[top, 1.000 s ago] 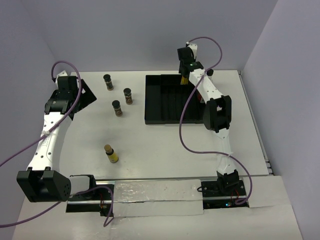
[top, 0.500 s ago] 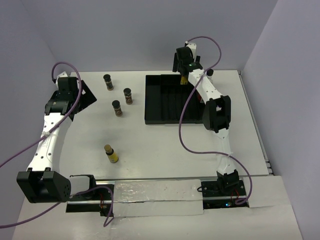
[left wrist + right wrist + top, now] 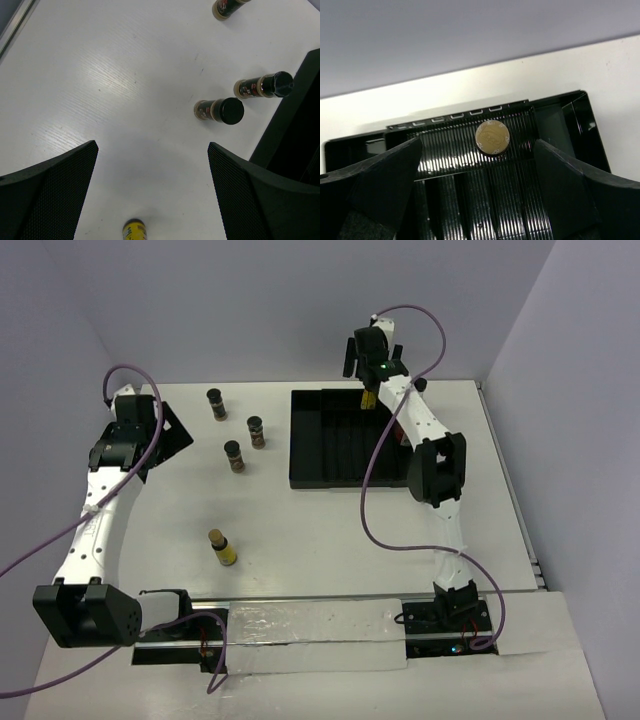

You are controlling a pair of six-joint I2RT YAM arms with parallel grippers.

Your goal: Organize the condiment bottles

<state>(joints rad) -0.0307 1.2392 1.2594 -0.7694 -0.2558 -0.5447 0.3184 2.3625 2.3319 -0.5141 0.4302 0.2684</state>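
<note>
A yellow condiment bottle (image 3: 368, 397) with a tan cap (image 3: 492, 138) stands upright in the far compartment of the black ribbed tray (image 3: 330, 455). My right gripper (image 3: 479, 150) hovers open above it, its fingers apart from the bottle on both sides. Three dark brown bottles with black lids (image 3: 216, 403) (image 3: 257, 430) (image 3: 234, 455) stand left of the tray. A second yellow bottle (image 3: 223, 547) stands nearer the front. My left gripper (image 3: 152, 147) hangs open and empty over the table's left side (image 3: 168, 430), with the yellow bottle (image 3: 134, 231) below it in the wrist view.
The tray (image 3: 445, 160) has several long ribbed compartments running front to back. A small black-capped thing (image 3: 420, 386) shows behind the right arm, right of the tray. The back wall stands close behind the tray's far rim.
My right gripper has opened and let go of the yellow bottle in the tray, then drawn up and back a little. The left arm has not moved.
</note>
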